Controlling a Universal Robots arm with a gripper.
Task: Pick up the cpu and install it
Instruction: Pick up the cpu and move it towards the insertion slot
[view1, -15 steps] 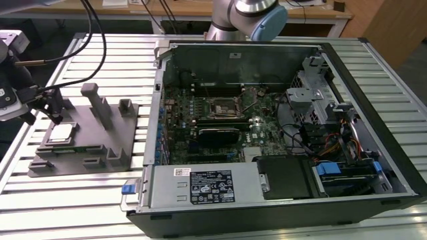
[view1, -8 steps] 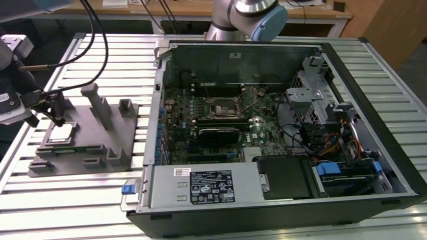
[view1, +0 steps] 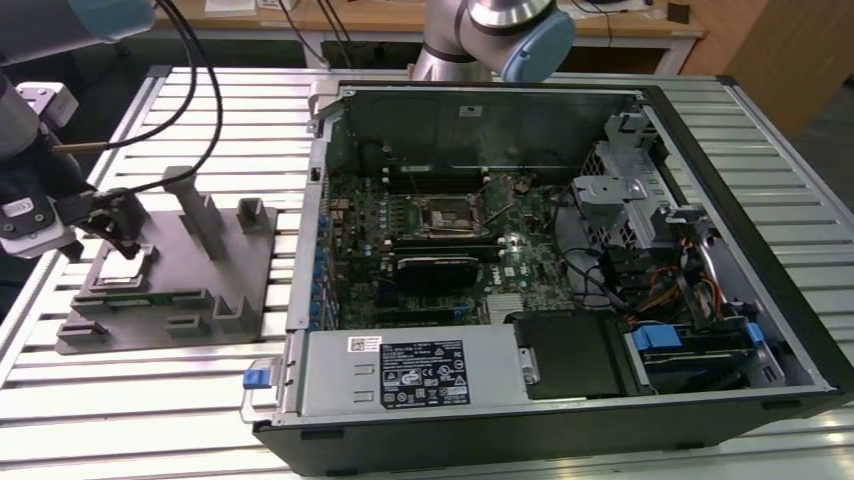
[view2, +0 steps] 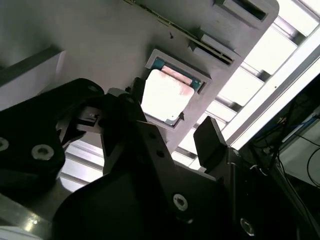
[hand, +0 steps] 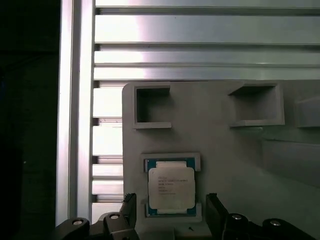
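at the exterior view's left, the gripper (view1: 123, 243) hangs spread over the cpu (hand: 171, 186); an off-centre close could tilt it in the fixture plate (hand: 225, 145).

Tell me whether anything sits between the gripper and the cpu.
Nothing visible does. In the first wrist view the cpu lies uncovered in its recess on the grey fixture plate. The gripper hangs over it with its fingers open, one to each side, and the gap between them is free.
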